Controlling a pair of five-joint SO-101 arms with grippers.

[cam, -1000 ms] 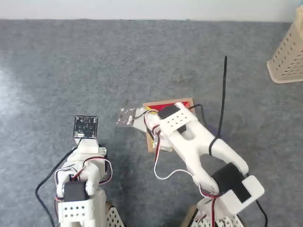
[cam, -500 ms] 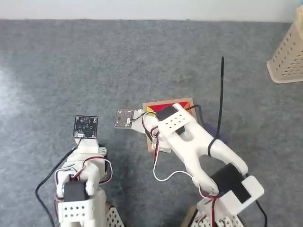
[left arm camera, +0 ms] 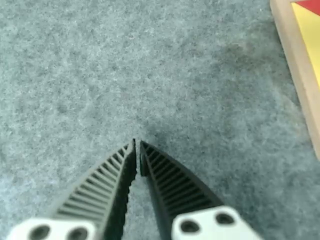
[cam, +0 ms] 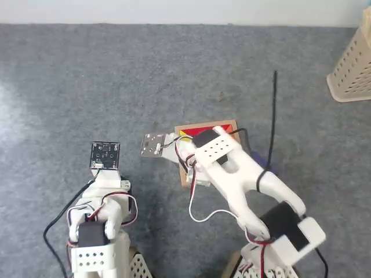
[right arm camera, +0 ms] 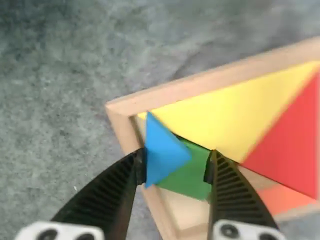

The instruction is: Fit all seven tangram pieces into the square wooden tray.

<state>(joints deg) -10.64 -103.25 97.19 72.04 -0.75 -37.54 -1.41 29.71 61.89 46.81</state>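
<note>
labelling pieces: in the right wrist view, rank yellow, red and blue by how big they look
1. yellow piece
2. red piece, partly out of frame
3. blue piece, smallest despite lying on top, nearest the camera

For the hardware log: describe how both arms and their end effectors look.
The left arm and right arm have white shells, black motors, perforated plates and loose red, white and black wires. Each wrist carries a small square camera board. The left end effector and right end effector have black, ribbed, tapering fingers on white bases with screw holes.
</note>
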